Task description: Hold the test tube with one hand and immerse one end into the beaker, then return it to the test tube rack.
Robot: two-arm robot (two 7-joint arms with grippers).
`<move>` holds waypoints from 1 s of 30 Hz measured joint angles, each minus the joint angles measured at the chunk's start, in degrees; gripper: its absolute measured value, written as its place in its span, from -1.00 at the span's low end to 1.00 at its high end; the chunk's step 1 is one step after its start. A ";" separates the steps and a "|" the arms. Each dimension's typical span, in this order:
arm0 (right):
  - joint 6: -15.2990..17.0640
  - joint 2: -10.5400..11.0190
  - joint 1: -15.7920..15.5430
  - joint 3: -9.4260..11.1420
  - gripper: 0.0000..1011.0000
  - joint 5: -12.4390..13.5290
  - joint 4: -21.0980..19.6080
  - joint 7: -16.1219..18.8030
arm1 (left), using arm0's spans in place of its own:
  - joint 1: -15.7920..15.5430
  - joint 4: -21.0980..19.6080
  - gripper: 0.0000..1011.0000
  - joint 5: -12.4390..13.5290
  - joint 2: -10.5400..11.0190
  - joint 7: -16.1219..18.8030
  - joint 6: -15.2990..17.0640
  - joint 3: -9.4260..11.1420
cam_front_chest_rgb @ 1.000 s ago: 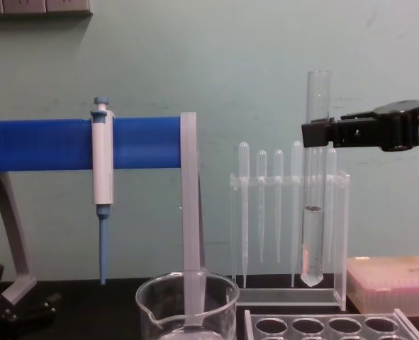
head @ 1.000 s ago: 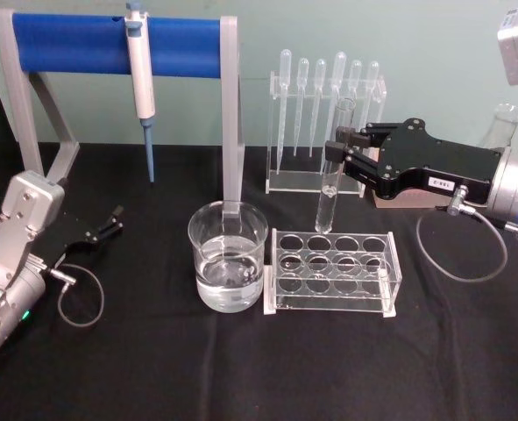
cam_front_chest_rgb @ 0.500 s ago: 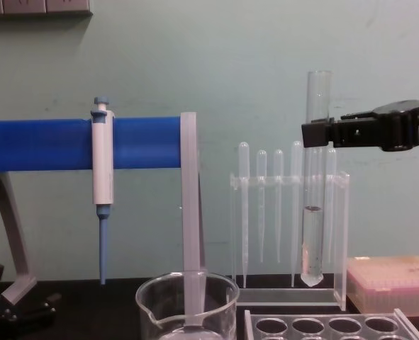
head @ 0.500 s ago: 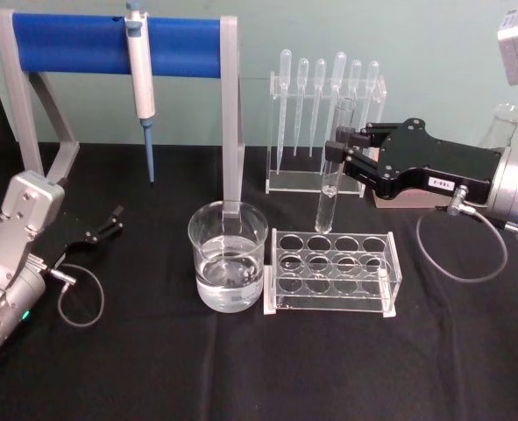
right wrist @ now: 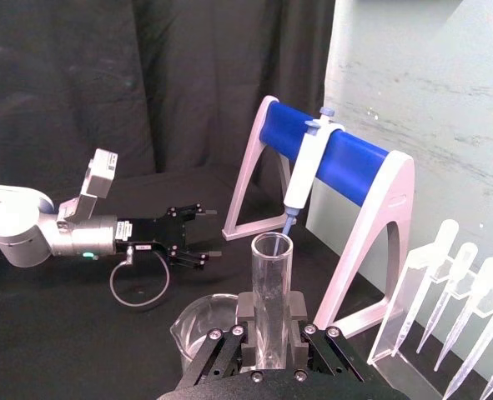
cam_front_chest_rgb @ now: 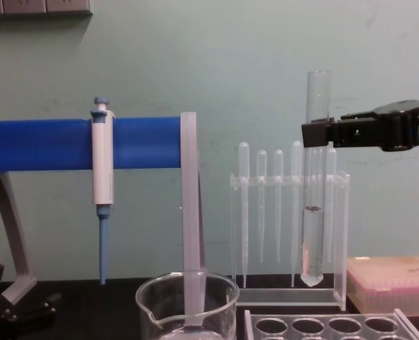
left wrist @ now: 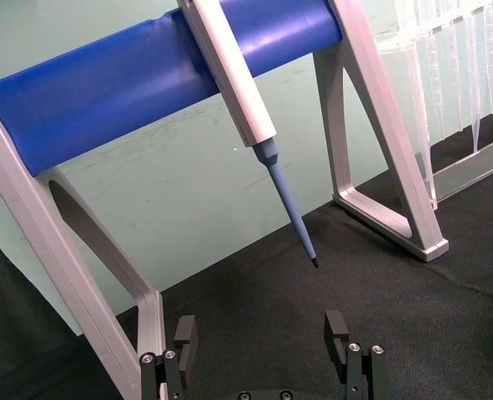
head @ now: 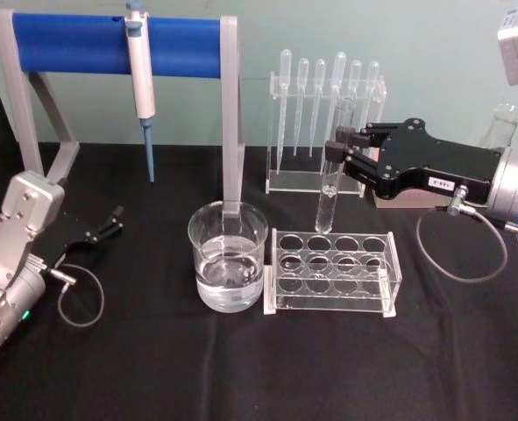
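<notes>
Unmoved since a second ago: test tube (head: pixel 327 197), clear glass, round-bottomed, partly filled with liquid, hanging near upright just above the far edge of the rack (head: pixel 333 274), at 2 o'clock from the beaker (head: pixel 228 254). Gripped high up by the jaws of the right hand (head: pixel 339 156), hiding a band of glass. Parked at 9 o'clock on the tabletop (head: pixel 153 368): left hand (head: pixel 108 224), jaws apart.

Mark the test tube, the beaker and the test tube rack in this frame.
test tube (head: pixel 327 203): head view, on its lower glass body.
beaker (head: pixel 206 270): head view, on its left glass wall.
test tube rack (head: pixel 329 296): head view, on its clear front wall.
</notes>
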 joint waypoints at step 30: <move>0.00 0.00 0.00 0.00 -0.56 0.00 0.00 0.00 | 0.00 0.00 0.98 0.00 0.00 0.00 0.00 0.00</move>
